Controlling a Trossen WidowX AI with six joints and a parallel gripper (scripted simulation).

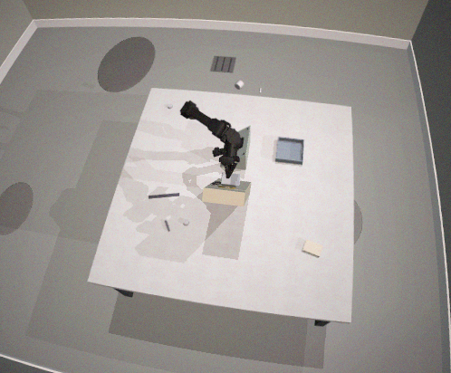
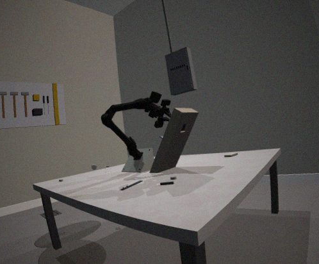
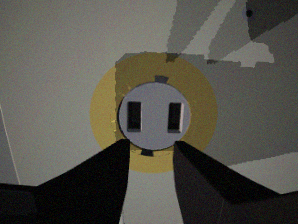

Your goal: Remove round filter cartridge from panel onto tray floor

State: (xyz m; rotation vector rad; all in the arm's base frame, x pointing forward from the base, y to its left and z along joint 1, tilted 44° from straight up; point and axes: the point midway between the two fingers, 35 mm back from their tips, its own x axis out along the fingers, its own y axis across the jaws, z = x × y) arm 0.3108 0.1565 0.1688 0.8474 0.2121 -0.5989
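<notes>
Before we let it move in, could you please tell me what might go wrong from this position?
1. The tool holds nothing and sits narrowly parted; its fingers may not line up with the two slots on the filter cartridge, and could hit its face instead.
2. The cartridge lies flush in the yellow ring of the tilted service panel, so a pull could slip off.
3. The tray lies apart from the panel, so a weak hold could drop the cartridge on the way.
</notes>
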